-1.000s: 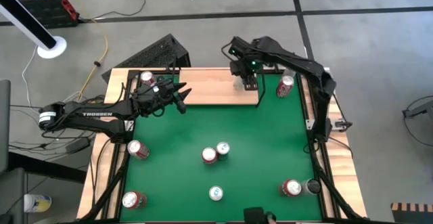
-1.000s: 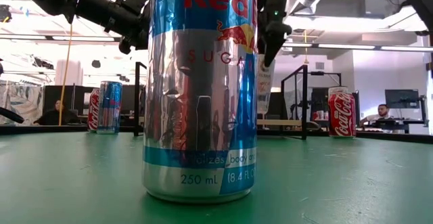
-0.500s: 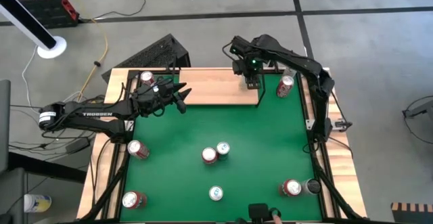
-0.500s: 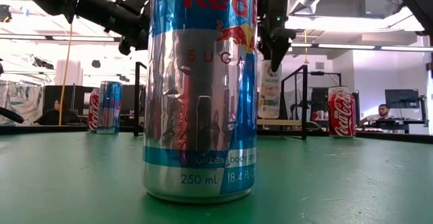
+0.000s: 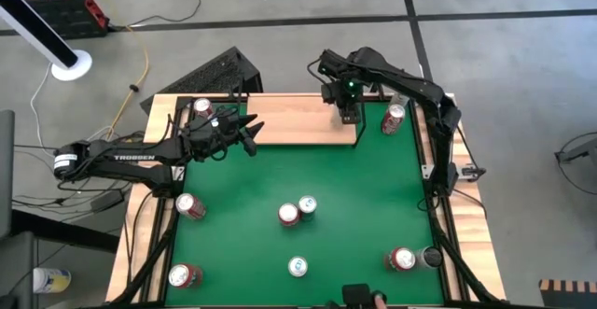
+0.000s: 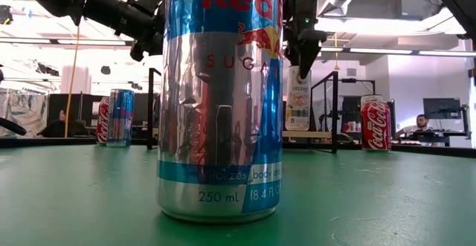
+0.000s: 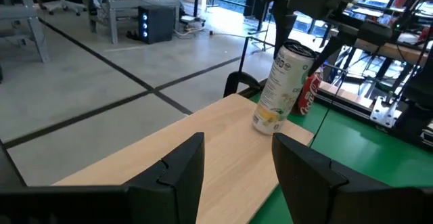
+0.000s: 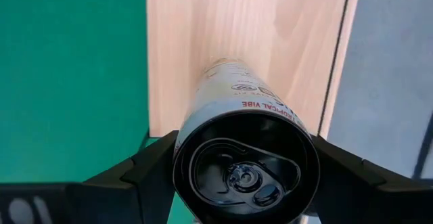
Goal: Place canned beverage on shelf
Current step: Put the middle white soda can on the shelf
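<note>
The right wrist view looks straight down on a tall pale can that stands upright on the shelf, near the shelf's end, with the right gripper right above it. Its two fingers sit on either side of the can's top, and it looks like they have not let go yet, though the can rests on the wood. I think the can was put upright so it will not roll off. In the high view the right gripper hangs over the right end of the shelf. The left gripper waits over the left end, part open and holding nothing, maybe so it stays out of the way. Red cans sit around the green table, and a big silver and blue can stands close to the low camera.
</note>
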Controlling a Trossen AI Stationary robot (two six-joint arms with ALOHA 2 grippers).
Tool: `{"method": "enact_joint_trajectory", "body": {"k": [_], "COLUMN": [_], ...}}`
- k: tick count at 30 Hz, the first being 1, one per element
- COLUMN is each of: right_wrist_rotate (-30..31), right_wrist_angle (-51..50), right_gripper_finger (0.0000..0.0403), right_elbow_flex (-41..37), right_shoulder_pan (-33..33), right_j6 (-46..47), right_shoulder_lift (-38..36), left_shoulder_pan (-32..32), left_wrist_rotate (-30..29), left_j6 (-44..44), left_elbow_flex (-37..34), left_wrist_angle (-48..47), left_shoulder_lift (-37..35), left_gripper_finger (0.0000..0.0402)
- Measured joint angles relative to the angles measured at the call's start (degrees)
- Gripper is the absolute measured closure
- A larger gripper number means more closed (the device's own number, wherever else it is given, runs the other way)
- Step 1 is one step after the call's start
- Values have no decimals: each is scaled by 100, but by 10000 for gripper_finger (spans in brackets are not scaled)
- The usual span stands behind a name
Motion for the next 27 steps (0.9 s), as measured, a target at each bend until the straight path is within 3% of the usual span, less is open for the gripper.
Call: {"method": "enact_joint_trajectory", "body": {"k": [8,17,27], "right_wrist_rotate": [-60,-57,58], "right_wrist_angle": [-52,-42,-67], "right_gripper_finger": [102,48,51], "right_elbow_flex": [-2,-2,-2], "right_shoulder_pan": [0,0,11], "right_j6": [193,251,184], "right_shoulder_lift": [0,-9,-205], "left_shoulder_pan": [0,0,0], "left_wrist_rotate": [0,0,0], "left_j6": [-2,-2,98], "left_elbow_flex": [0,0,0], "left_wrist_angle": [-1,-1,1], "left_shoulder_lift": [0,0,0], "left_gripper_finger": [243,243,243]}}
